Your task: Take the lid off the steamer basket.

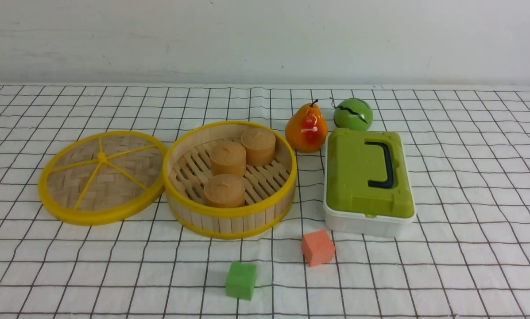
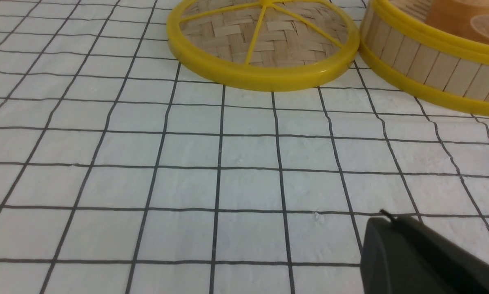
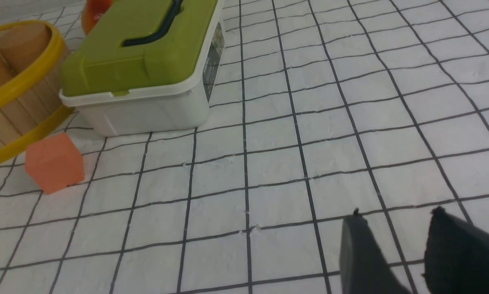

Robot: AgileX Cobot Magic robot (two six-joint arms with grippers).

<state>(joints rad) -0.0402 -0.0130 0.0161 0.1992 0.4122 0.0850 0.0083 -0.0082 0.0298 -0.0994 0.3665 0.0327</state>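
The woven tan bamboo lid with yellow rim [image 1: 102, 177] lies flat at the frame's left, touching the open wooden-slat steamer basket [image 1: 230, 221]. The left gripper [image 2: 416, 253] is nearer; it is shut. The right gripper [image 3: 395, 245] is slightly parted, empty.

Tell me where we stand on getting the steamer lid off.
Looks done: the lid lies on the checked cloth on the left side of the steamer basket, rim against rim, and the basket is open with three tan cylinders showing. Nothing is in hand: the right gripper jaws stand apart over bare cloth; the left gripper is shut. Nothing visible remains.
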